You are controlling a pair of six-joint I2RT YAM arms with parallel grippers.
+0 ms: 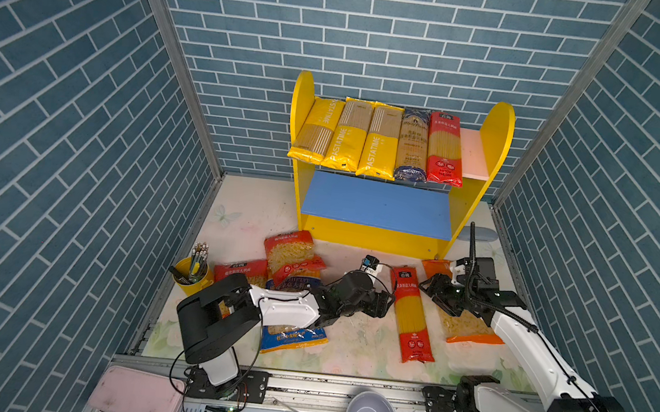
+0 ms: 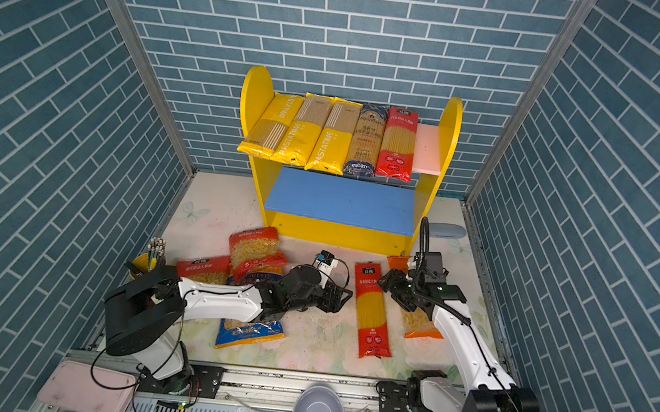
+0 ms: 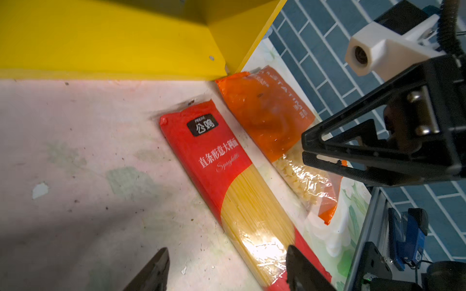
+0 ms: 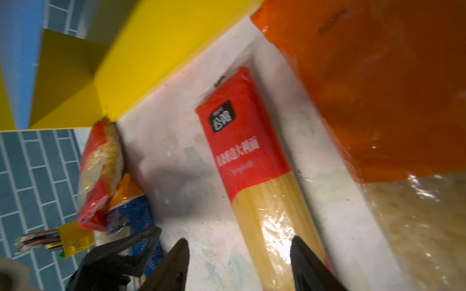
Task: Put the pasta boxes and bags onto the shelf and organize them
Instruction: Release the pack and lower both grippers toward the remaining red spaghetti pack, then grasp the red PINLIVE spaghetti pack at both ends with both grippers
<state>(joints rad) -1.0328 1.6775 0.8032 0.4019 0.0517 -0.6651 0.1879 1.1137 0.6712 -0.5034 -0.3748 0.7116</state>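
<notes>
– Left gripper (image 3: 227, 249) and right gripper (image 4: 239, 239) both stand spread and empty, either side of the long red-and-clear plastic spaghetti pack (image 1: 410, 316), which lies flat before the yellow-sided wooden shelf (image 1: 375, 239).
– Room?
– Blue lower board (image 1: 378, 204) bare; pink upper board (image 1: 472, 151) free at its right end.
– Writing?
– "Spaghetti". The left wrist view alone shows "ASTATIME" on the orange plastic short-pasta bag (image 3: 264, 113).

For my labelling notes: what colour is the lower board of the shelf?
The lower board is plain blue; both top views show it best.
</notes>
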